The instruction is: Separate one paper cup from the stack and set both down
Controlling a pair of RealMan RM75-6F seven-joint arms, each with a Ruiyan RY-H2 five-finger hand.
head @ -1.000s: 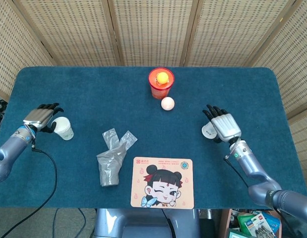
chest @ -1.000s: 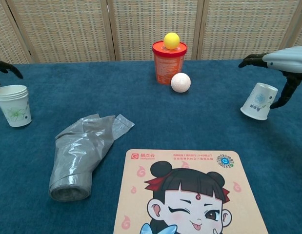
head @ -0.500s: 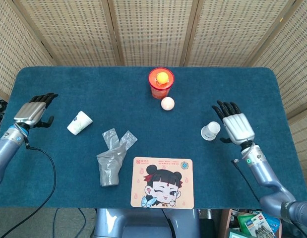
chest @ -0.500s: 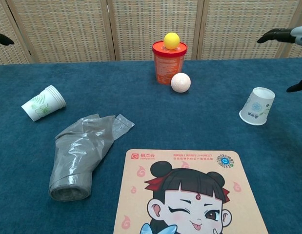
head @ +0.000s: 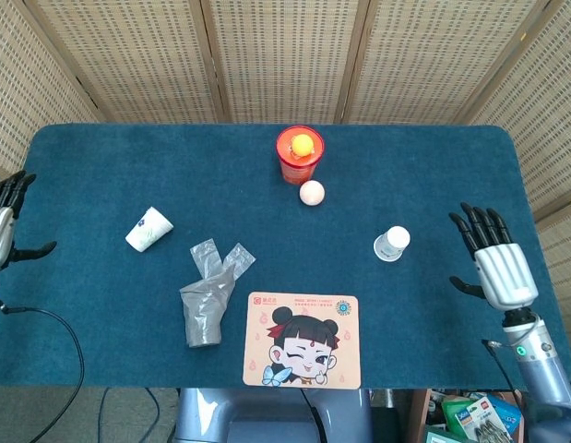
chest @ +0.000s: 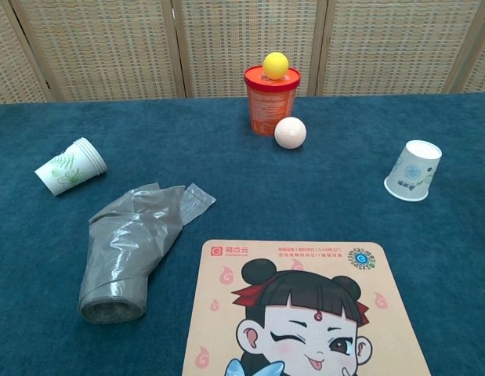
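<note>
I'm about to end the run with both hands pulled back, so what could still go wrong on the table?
The cup stack lies on its side, not upright, so it may roll on the cloth, perhaps toward the plastic bag. The single cup stands mouth down, flat on its rim; it might tip if bumped. If the left hand or right hand returns to move either, a sweeping approach could knock the light cups further.

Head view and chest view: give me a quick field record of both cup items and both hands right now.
stack: paper cup stack lying on its side, left part of the table
single cup: paper cup mouth-down, flat on its rim, on the right
left hand: left hand open, at the table's left edge
right hand: right hand open, right of the single cup, apart from it
</note>
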